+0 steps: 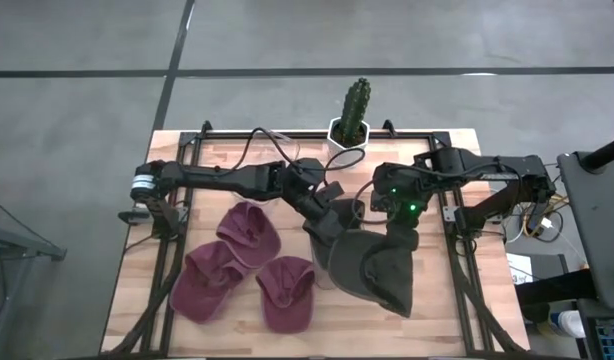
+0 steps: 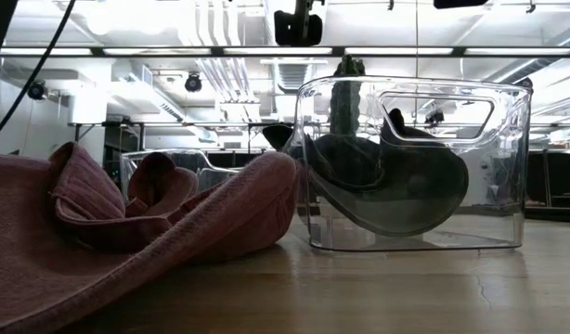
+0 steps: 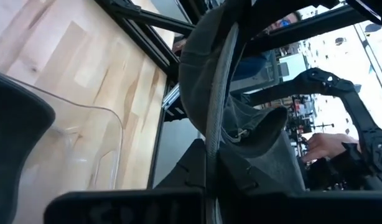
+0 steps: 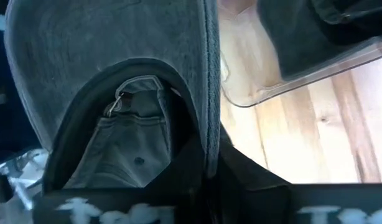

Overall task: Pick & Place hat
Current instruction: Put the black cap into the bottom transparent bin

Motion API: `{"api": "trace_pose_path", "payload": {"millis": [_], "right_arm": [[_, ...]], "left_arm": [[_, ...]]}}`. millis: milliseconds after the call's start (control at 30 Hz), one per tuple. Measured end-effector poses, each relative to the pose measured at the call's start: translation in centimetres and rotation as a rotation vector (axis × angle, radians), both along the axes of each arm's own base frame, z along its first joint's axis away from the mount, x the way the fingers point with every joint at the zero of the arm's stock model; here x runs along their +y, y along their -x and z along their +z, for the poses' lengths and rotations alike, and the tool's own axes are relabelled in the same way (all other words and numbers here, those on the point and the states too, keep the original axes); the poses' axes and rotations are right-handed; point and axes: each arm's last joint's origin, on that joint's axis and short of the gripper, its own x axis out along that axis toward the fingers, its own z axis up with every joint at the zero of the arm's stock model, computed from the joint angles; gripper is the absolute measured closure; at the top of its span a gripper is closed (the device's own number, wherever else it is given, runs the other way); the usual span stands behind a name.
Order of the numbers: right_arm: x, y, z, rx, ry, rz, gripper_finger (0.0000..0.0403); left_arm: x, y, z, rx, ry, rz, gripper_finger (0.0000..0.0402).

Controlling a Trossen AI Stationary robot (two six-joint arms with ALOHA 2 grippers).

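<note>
Dark grey hat (image 1: 372,268) at desk centre, held in the air above a clear plastic bin (image 2: 415,162) that the cloth largely hides from above; through the bin wall the low view shows a second dark grey hat inside; left tool (image 1: 332,222) and right tool (image 1: 397,232) each pinch the raised hat's edge, fingers clamped on the fabric, tips buried in cloth; three maroon hats (image 1: 249,265) lie just left on the wooden desk (image 1: 447,320); a potted cactus (image 1: 353,112) stands at the far edge.

Overhead, table-level, two wrist close-ups
</note>
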Motion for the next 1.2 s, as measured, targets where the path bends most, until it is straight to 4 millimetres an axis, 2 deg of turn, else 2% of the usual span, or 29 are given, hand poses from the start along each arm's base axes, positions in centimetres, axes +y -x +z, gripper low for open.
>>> {"api": "trace_pose_path", "payload": {"millis": [267, 467, 600, 767, 1000, 1200], "right_arm": [[-0.2, 0.3, 0.3, 0.008, 0.015, -0.066, 0.0311], [-0.6, 1.9, 1.2, 0.027, -0.016, -0.126, 0.0251], [-0.8, 3.5, 2.3, 0.012, -0.059, -0.196, 0.0223], [-1.0, 5.6, 3.8, -0.012, -0.131, -0.323, 0.0210], [-1.3, 7.8, 6.3, -0.150, -0.260, -0.552, 0.0209], [-1.8, 9.7, 7.6, -0.272, -0.244, -0.828, 0.0209]], "left_arm": [[0.2, 0.1, -0.4, -0.003, -0.071, -0.006, 0.0394], [1.0, 0.2, -1.8, 0.055, -0.112, 0.045, 0.0394], [2.1, 0.1, -1.9, 0.041, -0.191, 0.143, 0.0394], [4.4, 0.0, -1.5, 0.007, -0.253, 0.315, 0.0394], [8.3, -0.1, 0.3, -0.165, -0.357, 0.574, 0.0395], [11.3, 0.6, 2.5, -0.333, -0.357, 0.761, 0.0395]]}}
